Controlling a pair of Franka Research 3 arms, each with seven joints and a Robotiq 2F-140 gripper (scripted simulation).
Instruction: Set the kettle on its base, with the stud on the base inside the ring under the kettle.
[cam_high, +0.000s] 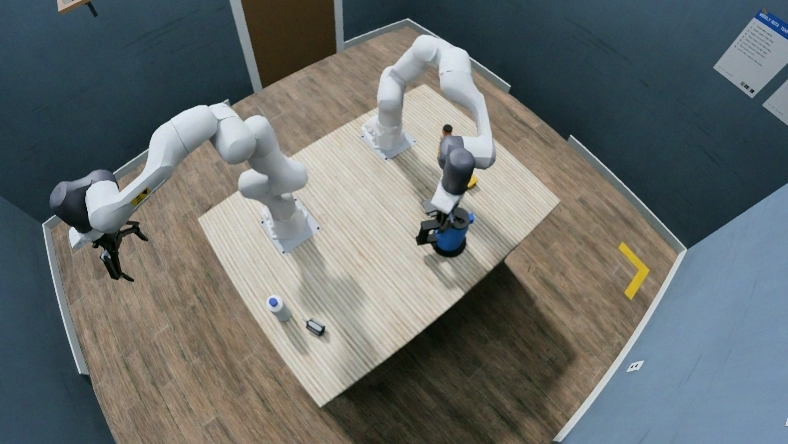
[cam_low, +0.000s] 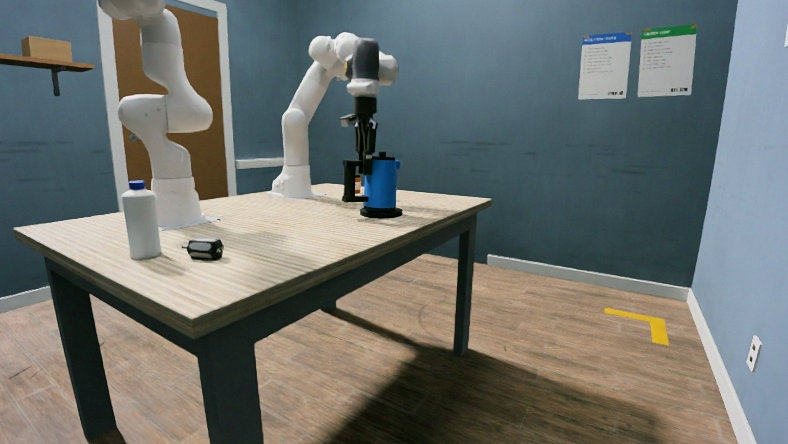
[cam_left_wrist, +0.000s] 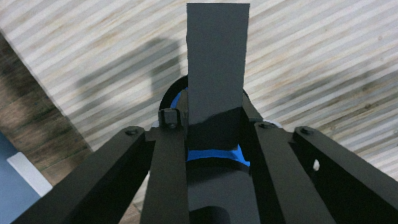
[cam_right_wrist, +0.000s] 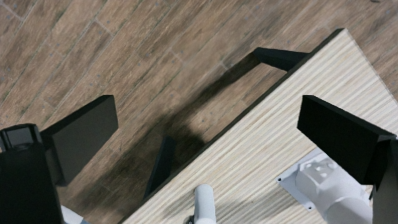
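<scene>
The blue kettle (cam_high: 451, 238) (cam_low: 380, 184) stands upright over its round black base (cam_low: 381, 213) near the table's far right edge in the exterior view. No gap shows between them; the stud and ring are hidden. Its black handle (cam_high: 426, 232) (cam_low: 348, 182) (cam_left_wrist: 217, 55) points to the left in the exterior view. My left gripper (cam_low: 365, 166) (cam_left_wrist: 211, 104) points down and is shut on the handle's upper part, close beside the kettle body. My right gripper (cam_high: 136, 259) (cam_right_wrist: 208, 111) is open and empty, off the table's left side in the top view, far from the kettle.
A white bottle (cam_high: 280, 311) (cam_low: 141, 223) (cam_right_wrist: 204, 202) with a blue cap and a small dark grey object (cam_high: 314, 327) (cam_low: 205, 249) stand near the opposite table end. A black-capped bottle (cam_high: 447, 129) and a yellow item (cam_high: 472, 181) are partly hidden behind the left arm.
</scene>
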